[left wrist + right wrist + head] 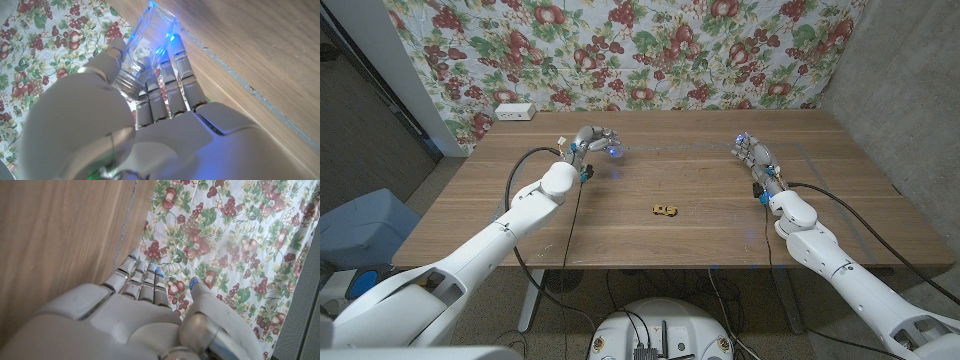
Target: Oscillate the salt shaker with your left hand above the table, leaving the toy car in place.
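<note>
My left hand (pixel 592 141) grips the clear glass salt shaker (pixel 146 41) with its metal cap (pixel 128 83), fingers wrapped around the glass and thumb on the other side. In the head view the shaker (pixel 611 147) sits in that hand over the far left of the table; whether it touches the wood I cannot tell. The small yellow toy car (pixel 666 210) lies near the table's middle, apart from both hands. My right hand (pixel 753 153) holds nothing at the far right, fingers loosely together and extended (pixel 142 277).
A fruit-patterned cloth (pixel 650 50) hangs behind the wooden table (pixel 720 240). A white socket strip (pixel 515 112) lies at the table's far left corner. A grey wall (pixel 910 110) stands to the right, and black cables run along both arms.
</note>
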Controlling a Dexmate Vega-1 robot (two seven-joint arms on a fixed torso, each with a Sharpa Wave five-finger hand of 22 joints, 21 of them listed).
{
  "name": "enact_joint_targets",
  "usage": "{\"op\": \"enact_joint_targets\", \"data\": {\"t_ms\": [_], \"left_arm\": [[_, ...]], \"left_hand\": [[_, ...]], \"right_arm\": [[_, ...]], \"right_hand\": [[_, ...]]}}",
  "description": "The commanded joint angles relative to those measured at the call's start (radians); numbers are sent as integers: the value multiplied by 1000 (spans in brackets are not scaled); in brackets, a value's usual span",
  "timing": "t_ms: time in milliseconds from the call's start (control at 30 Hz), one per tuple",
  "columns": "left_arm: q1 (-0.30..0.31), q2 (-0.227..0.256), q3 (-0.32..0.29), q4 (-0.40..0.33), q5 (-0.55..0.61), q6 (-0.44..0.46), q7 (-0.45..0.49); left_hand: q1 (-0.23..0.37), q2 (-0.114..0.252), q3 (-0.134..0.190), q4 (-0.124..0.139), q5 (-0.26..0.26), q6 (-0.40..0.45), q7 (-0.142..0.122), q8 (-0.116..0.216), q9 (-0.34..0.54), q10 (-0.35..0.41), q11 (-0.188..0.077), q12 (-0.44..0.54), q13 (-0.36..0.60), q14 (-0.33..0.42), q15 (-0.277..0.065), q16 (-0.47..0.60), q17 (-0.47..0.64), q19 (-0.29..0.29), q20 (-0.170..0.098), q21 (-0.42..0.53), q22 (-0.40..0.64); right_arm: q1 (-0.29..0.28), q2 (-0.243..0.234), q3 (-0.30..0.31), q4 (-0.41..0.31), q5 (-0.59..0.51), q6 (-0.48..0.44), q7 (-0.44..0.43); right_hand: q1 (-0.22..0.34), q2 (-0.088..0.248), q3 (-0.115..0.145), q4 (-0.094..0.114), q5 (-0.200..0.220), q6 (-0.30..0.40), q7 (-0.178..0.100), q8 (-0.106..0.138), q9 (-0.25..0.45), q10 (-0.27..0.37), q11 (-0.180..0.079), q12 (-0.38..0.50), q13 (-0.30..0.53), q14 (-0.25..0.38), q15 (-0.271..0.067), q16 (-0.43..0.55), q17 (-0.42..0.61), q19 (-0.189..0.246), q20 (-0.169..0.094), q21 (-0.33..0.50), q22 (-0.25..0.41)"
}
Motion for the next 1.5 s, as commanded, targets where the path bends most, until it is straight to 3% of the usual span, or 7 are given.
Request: {"op": "enact_joint_targets", "data": {"t_ms": [33,900,1400,1500], "left_arm": [[12,7,-13,-35,-13,-14,-15],[45,34,-49,-95,-71,-30,-64],[42,27,-54,-76,-72,-46,-57],[39,20,-67,-46,-122,-100,-111]], "left_hand": [[157,161,68,74,6,71,8,-3,5,9,0,-2,1,197,-320,2,4,187,-281,9,51],[170,157,60,74,6,79,9,-12,8,14,0,-12,2,210,-319,-9,2,179,-282,37,54],[175,156,56,76,6,80,11,-19,10,20,1,-16,2,219,-319,-13,2,181,-284,54,54],[176,157,55,77,5,79,9,-21,10,23,-1,-16,2,222,-319,-13,3,177,-285,56,54]], "right_arm": [[-6,-5,5,-5,-4,10,0],[12,1,0,5,-16,19,3],[16,2,-2,2,-20,14,-2],[20,4,-4,6,-23,16,-2]], "right_hand": [[-3,-3,5,-3,1,8,1,4,3,6,-3,7,-1,3,1,4,2,9,-4,-3,1],[-10,0,11,-4,1,9,-2,4,4,6,-3,7,-2,3,-3,6,1,13,-5,-15,1],[-13,-1,15,-6,0,9,-1,3,4,7,-3,7,-2,3,-1,8,1,18,-5,-21,2],[-13,-1,15,-6,0,9,-1,3,4,7,-4,7,-2,3,-2,8,1,18,-5,-22,2]]}}
